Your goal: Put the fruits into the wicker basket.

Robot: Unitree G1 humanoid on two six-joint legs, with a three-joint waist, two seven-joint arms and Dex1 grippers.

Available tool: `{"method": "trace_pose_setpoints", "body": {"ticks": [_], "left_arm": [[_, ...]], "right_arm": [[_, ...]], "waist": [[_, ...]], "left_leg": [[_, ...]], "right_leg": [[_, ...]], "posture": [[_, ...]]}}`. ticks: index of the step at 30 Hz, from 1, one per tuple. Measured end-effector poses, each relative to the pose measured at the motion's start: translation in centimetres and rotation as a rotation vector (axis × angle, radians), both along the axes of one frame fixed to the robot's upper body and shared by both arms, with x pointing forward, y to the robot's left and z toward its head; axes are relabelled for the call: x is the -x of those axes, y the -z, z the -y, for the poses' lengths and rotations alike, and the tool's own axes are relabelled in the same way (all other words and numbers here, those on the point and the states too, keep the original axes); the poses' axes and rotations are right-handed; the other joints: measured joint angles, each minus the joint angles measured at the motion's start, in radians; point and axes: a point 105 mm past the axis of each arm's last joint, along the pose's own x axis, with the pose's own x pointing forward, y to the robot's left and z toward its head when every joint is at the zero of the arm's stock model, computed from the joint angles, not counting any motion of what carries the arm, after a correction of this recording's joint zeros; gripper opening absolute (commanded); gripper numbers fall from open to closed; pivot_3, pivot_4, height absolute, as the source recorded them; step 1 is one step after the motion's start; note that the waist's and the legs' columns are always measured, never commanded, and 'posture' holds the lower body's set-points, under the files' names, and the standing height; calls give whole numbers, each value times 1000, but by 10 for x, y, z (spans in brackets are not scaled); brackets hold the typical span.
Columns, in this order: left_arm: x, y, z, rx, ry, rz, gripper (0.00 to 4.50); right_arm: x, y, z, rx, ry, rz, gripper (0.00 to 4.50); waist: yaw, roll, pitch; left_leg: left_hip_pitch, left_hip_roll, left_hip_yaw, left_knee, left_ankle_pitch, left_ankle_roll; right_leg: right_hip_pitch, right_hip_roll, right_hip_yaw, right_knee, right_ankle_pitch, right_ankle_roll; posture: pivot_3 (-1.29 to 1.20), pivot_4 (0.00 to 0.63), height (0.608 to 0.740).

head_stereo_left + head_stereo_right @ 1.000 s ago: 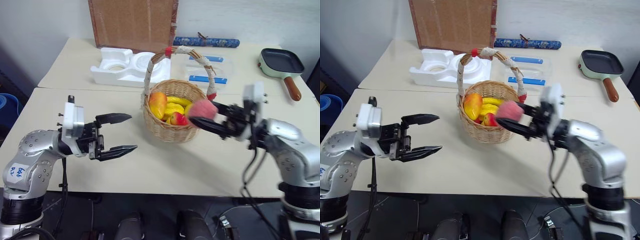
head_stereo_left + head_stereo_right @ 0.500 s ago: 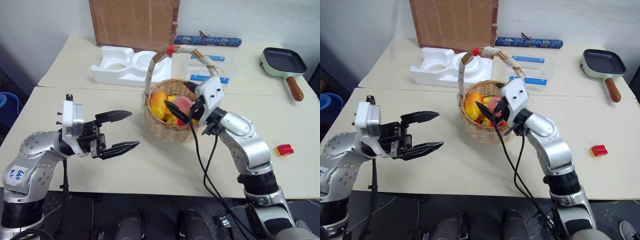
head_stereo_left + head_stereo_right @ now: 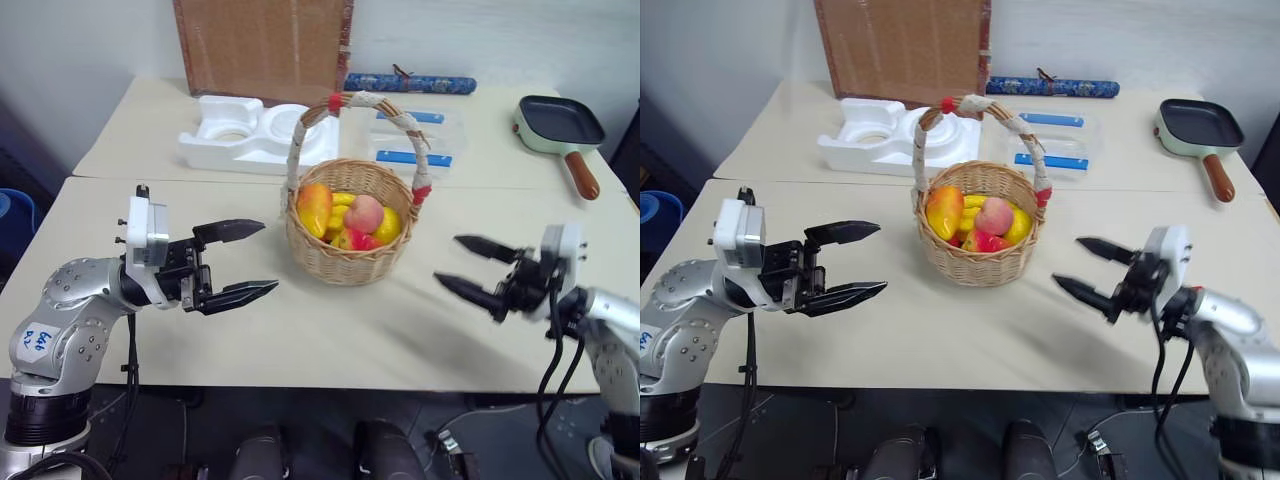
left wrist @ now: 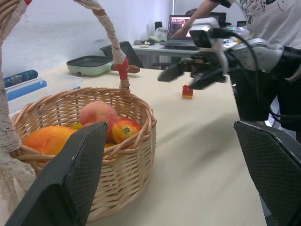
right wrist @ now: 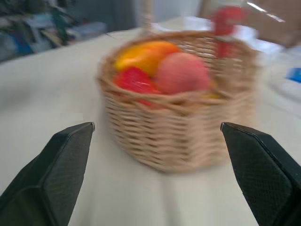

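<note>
We see two hands, both spread wide and empty: the left hand (image 3: pixel 242 262) at nine o'clock of the one wicker basket (image 3: pixel 350 262), the right hand (image 3: pixel 472 268) at four o'clock. Inside the basket on the surface (image 3: pixel 330 325) lie one mango (image 3: pixel 314 206) and one peach (image 3: pixel 365 213).

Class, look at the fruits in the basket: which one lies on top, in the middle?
The pink peach: round and fuzzy, above the others. The orange mango lies beside it.
</note>
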Motion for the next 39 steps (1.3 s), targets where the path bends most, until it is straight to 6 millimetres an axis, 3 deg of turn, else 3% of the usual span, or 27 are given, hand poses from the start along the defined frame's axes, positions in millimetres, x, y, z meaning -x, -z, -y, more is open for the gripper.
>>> {"method": "trace_pose_setpoints", "body": {"ticks": [4,9,13,19,22,27,34,39], "left_arm": [[0,-3,3,-3,13,12,4500],[0,-2,3,-7,14,2,4500],[-1,-9,1,28,-6,-11,4500],[-1,-17,-8,22,-46,9,4500],[-1,-17,-8,22,-47,11,4500],[-2,-17,0,38,-13,19,4500],[-12,-16,14,57,70,10,4500],[-19,-19,19,73,110,2,4500]], "right_arm": [[-33,-24,-12,31,-99,74,4469],[-59,-33,-59,64,-295,63,4469],[-66,-37,-88,83,-419,36,3247],[-65,-35,-90,91,-472,0,1088],[-62,-31,-79,95,-452,-19,10],[-42,-24,-52,74,-370,-25,10],[5,-31,2,-38,33,36,10],[14,-33,36,-73,283,66,10]], "waist": [[-11,1,1],[-5,1,1],[2,1,1],[1,1,1],[1,1,1],[11,1,1],[33,1,1],[24,1,1]], "left_leg": [[0,1,0,-2,1,-1],[-2,2,-1,-1,1,-1],[-4,1,-4,0,1,-1],[-4,0,-4,0,0,-1],[-4,0,-4,0,0,-1],[-4,0,-4,0,0,-1],[-4,-1,-2,0,0,-1],[-3,0,-2,0,1,-1]], "right_leg": [[-1,2,0,2,0,0],[-1,2,-1,1,0,0],[-1,1,-3,1,0,0],[0,-1,-3,1,0,0],[0,0,-4,1,0,0],[0,-1,-4,1,0,0],[0,0,-3,1,0,0],[0,1,-2,1,0,0]], "posture": [[0,150,740],[0,150,740],[0,150,740],[0,150,740],[0,150,740],[0,150,740],[0,150,740],[0,150,740]]}}
